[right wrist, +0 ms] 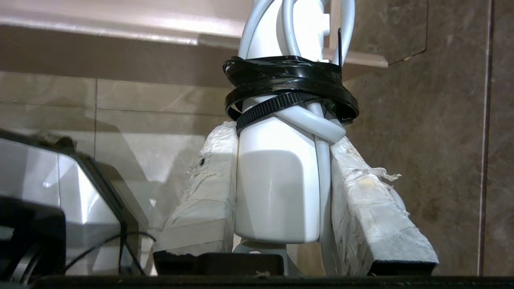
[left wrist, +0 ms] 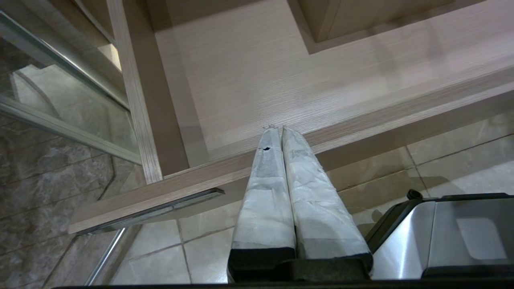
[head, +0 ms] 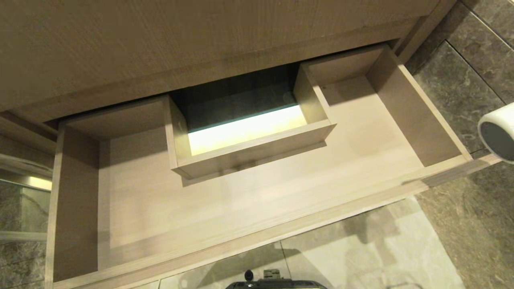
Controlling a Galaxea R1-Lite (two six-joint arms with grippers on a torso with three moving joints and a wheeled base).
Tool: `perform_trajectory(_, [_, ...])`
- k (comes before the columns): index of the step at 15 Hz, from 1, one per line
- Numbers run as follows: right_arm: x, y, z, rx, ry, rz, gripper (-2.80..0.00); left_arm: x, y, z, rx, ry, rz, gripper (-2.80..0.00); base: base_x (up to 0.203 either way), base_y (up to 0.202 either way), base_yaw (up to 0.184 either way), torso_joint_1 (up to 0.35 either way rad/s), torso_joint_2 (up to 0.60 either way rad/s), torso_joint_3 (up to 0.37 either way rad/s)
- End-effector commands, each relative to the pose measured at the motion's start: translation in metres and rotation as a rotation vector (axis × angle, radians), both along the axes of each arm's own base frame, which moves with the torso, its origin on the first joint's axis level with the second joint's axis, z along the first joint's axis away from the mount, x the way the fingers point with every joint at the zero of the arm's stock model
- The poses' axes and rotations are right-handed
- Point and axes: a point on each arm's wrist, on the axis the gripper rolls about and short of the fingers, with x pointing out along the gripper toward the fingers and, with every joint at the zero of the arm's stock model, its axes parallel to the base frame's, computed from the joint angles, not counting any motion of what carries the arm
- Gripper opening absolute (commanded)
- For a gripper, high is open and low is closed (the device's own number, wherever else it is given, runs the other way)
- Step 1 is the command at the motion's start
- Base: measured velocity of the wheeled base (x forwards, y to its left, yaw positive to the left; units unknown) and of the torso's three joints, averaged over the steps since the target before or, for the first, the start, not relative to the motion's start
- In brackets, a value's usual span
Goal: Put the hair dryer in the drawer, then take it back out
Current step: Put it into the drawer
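The wood-grain drawer [head: 257, 237] stands pulled out below me, with nothing lying on its floor. The white hair dryer [head: 498, 130] shows only its grey round end at the right edge of the head view, beyond the drawer's right front corner. In the right wrist view my right gripper [right wrist: 281, 140] is shut on the hair dryer's handle [right wrist: 277, 188], its taped fingers [right wrist: 204, 188] pressed on both sides. The white cord is bundled against the handle by a black tie [right wrist: 289, 86]. My left gripper [left wrist: 278, 128] is shut and holds nothing, over the drawer's front rim [left wrist: 225, 172].
A raised wooden box [head: 249, 154] with an open cut-out sits in the drawer's back middle. Cabinet front [head: 160, 48] above it. Dark stone wall [head: 461, 92] on the right, pale floor tiles [head: 361, 249] in front. My base [head: 277, 283] pokes in at the bottom.
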Motion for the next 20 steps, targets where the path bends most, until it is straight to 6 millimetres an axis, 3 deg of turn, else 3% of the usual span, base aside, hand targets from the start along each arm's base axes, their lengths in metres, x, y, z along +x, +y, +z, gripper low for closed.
perform_trajectory(1, [0.009,-0.002,0.004,-0.011,0.044,-0.063,-2.8,0.0,0.0,0.0,0.0,0.002,0.0,-2.8,0.0,0.0,0.0,0.0,0.0,0.0])
perform_trajectory(4, [0.045,-0.007,0.016,-0.001,0.158,-0.144,-2.8,0.0,0.0,0.0,0.0,0.001,0.0,-2.8,0.0,0.0,0.0,0.0,0.0,0.0])
perform_trajectory(8, [0.124,-0.008,0.041,0.162,0.29,-0.034,-2.8,0.0,0.0,0.0,0.0,0.001,-0.001,-2.8,0.0,0.0,0.0,0.0,0.0,0.0])
perform_trajectory(12, [0.206,-0.003,0.058,0.239,0.285,0.091,-2.8,0.0,0.0,0.0,0.0,0.001,-0.001,-2.8,0.0,0.0,0.0,0.0,0.0,0.0])
perform_trajectory(15, [0.256,-0.001,0.052,0.256,0.335,0.122,-2.8,0.0,0.0,0.0,0.0,0.001,0.0,-2.8,0.0,0.0,0.0,0.0,0.0,0.0])
perform_trajectory(20, [0.331,0.0,0.022,0.274,0.442,0.141,-2.8,0.0,0.0,0.0,0.0,0.0,0.0,-2.8,0.0,0.0,0.0,0.0,0.0,0.0])
